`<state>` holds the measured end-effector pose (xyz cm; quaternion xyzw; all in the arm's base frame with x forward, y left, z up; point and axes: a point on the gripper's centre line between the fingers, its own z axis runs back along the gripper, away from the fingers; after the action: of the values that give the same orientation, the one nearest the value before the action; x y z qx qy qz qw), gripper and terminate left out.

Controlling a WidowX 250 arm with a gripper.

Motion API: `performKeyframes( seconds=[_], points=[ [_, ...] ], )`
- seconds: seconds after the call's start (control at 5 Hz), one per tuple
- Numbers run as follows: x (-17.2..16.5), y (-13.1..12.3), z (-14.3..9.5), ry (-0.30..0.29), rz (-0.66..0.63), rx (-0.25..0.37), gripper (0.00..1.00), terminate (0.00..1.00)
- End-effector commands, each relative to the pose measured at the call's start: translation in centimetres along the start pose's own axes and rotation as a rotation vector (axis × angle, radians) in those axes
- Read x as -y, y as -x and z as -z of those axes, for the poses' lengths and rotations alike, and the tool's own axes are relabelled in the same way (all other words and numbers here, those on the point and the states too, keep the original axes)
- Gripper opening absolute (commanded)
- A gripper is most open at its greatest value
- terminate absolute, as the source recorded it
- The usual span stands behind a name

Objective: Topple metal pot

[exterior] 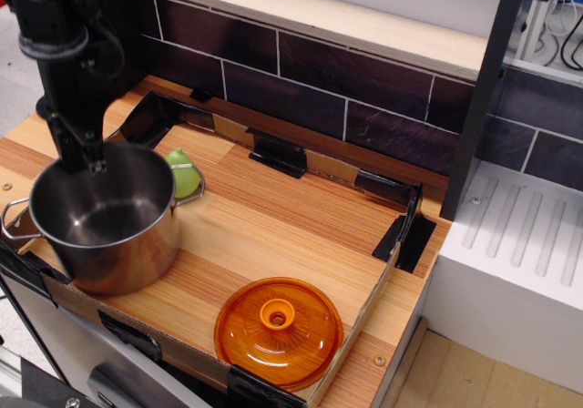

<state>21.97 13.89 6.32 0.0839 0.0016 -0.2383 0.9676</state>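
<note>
The metal pot (123, 249) is a shiny steel cylinder with wire loop handles, at the front left of the wooden counter (273, 217). It leans slightly, with its mouth open upward and nothing inside. My gripper (90, 162) comes down from the upper left. Its narrow black fingers are at the pot's far rim and look clamped on it.
A green pear-shaped object (187, 175) sits right behind the pot, touching its right handle. An orange translucent domed lid (278, 331) lies at the front edge. A low cardboard border (364, 312) rings the counter. A dark tiled wall stands behind, and a white ribbed drainboard (524, 239) is to the right.
</note>
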Motion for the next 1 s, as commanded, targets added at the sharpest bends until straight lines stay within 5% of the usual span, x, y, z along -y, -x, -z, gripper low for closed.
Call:
performKeyframes(
  seconds=[0.0, 0.6, 0.8],
  points=[
    [-0.3, -1.9, -4.3, -0.046, -0.028, 0.053, 0.0, 0.0],
    [2.5, -7.9, -11.1, 0.09, -0.144, 0.114, 0.0, 0.0],
    [3.8, -10.9, -11.7, -0.013, -0.172, 0.211, 0.0, 0.0]
  ],
)
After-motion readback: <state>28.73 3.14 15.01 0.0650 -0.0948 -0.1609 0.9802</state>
